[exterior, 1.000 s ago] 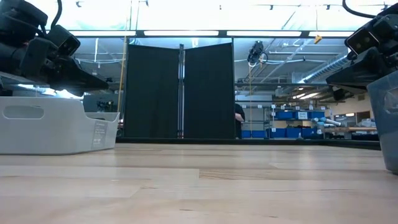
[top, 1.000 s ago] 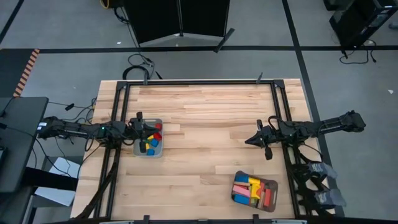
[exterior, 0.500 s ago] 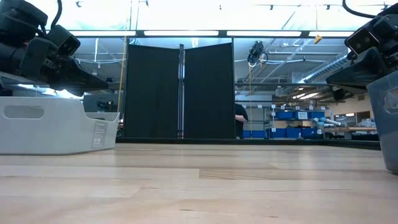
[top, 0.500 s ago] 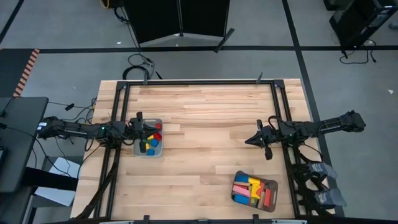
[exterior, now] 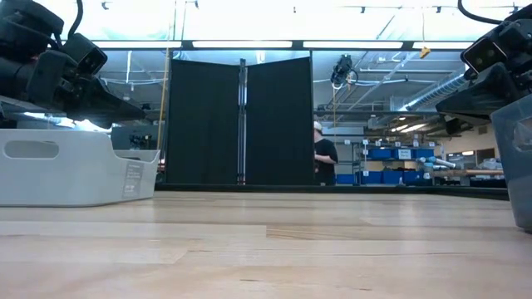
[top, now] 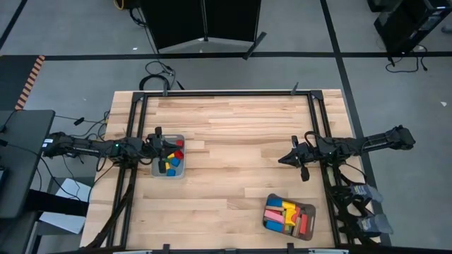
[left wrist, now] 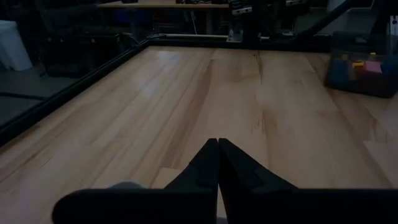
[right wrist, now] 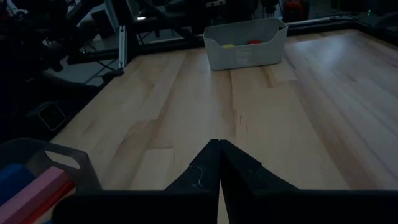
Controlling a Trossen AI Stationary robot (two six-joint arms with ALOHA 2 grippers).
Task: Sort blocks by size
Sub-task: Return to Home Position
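Small blocks (top: 171,164), red, blue and yellow, lie in the grey tray (top: 157,171) at the table's left. Longer bars (top: 285,214), pink, yellow, red and blue, lie in a second grey tray (top: 311,209) at the near right. My left gripper (top: 172,145) hangs shut above the far end of the left tray, nothing between its fingers (left wrist: 217,144). My right gripper (top: 280,159) hangs shut over bare wood at the right, pointing toward the table's middle, also holding nothing (right wrist: 218,144).
The wooden table top (top: 233,141) lies bare between the two trays. A dark metal frame (top: 226,93) runs along the table's far and side edges. In the low view a person (exterior: 324,158) stands far behind the table beside a black screen (exterior: 239,120).
Both arms and the blocks have kept still. The person far behind the table has moved a little further into view beside the black screen.
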